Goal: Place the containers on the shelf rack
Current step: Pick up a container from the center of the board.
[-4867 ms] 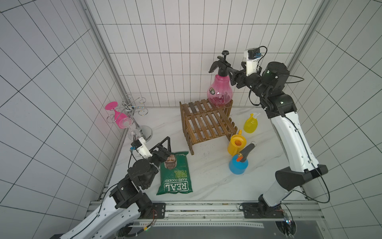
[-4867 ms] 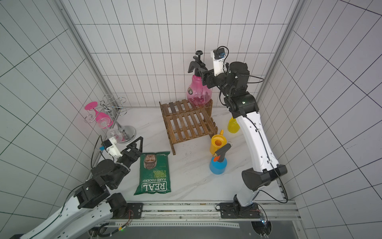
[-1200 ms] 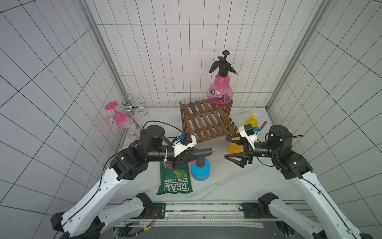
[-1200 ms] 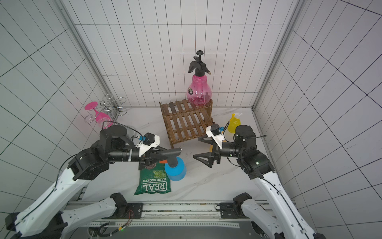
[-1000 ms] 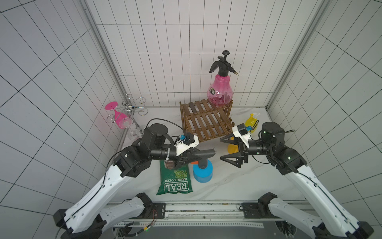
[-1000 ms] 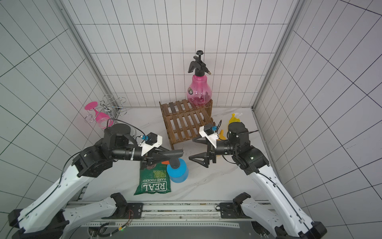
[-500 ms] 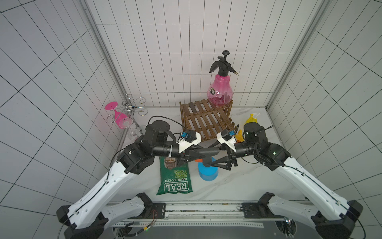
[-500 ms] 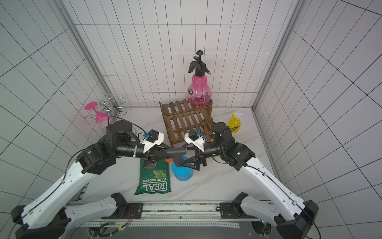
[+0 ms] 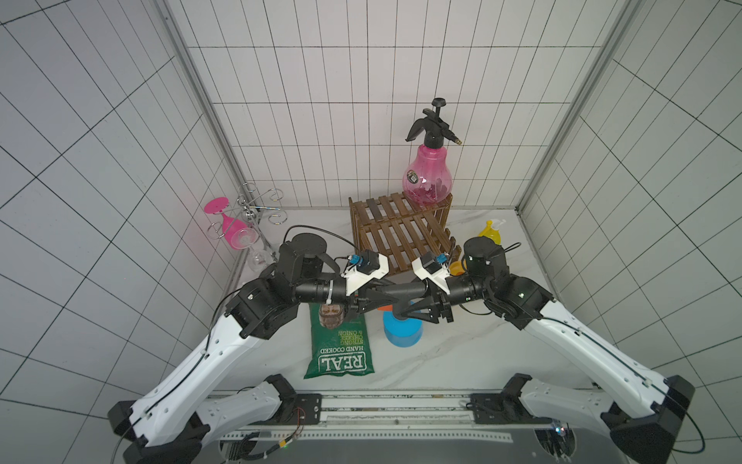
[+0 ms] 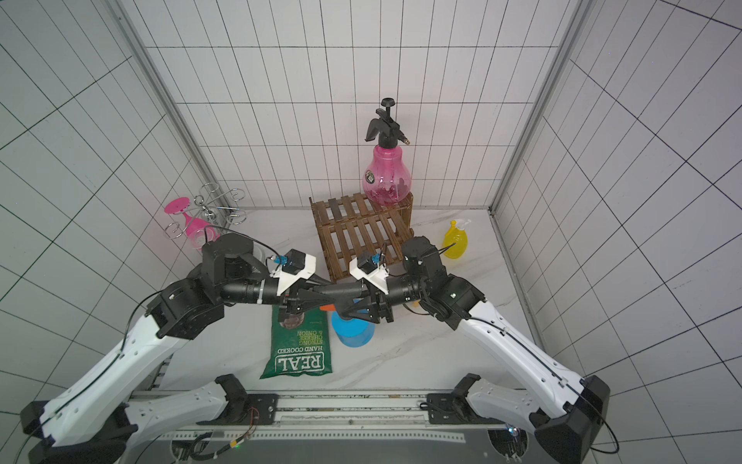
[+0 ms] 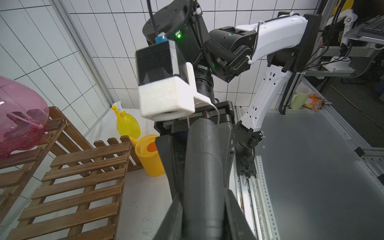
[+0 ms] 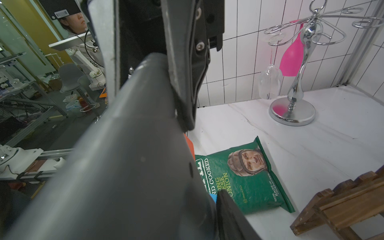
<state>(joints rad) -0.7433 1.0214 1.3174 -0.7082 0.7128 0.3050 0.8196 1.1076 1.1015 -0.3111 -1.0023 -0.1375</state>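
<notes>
Handover in front of the shelf rack [image 9: 401,237]
The pink sprayer [image 9: 427,184] stands on the upper tier; the blue sprayer [image 9: 401,331] hangs just before the rack, grey head clamped in the left gripper [image 9: 381,300]. The right gripper [image 9: 415,307] has its jaws around the same head; a firm hold cannot be told. The left should probably release only once the right grips squarely.

Shelf rack [image 9: 401,237] at the table's [image 9: 461,353] 12 o'clock, pump sprayer [image 9: 427,176] on its upper tier's 1 o'clock corner, glass holder [image 9: 257,209] at 10 o'clock, small spray bottle [image 9: 490,232] at 2 o'clock, watering can [image 11: 151,160] just beside the rack's 4 o'clock, crisp bag [image 9: 341,345] at 6 o'clock, trigger sprayer [image 9: 401,333] at the bag's 3 o'clock
</notes>
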